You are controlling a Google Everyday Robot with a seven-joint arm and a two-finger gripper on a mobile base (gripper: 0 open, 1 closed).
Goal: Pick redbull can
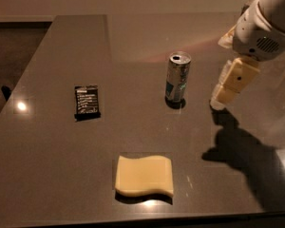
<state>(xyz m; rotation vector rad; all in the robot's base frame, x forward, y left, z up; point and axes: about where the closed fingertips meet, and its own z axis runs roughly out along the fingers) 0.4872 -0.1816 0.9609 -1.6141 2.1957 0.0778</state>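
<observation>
The redbull can (177, 77) stands upright on the dark grey table (133, 42), a little right of the middle. It is slim and silver with teal patches low on its side, and its pull-tab top shows. My gripper (220, 97) hangs from the white arm (266, 27) at the right. It is to the right of the can at about the can's height, apart from it and holding nothing.
A flat black snack wrapper (87, 101) lies to the left of the can. A pale-yellow wavy-edged sponge (144, 175) lies near the table's front edge. The arm's shadow falls on the table at the lower right.
</observation>
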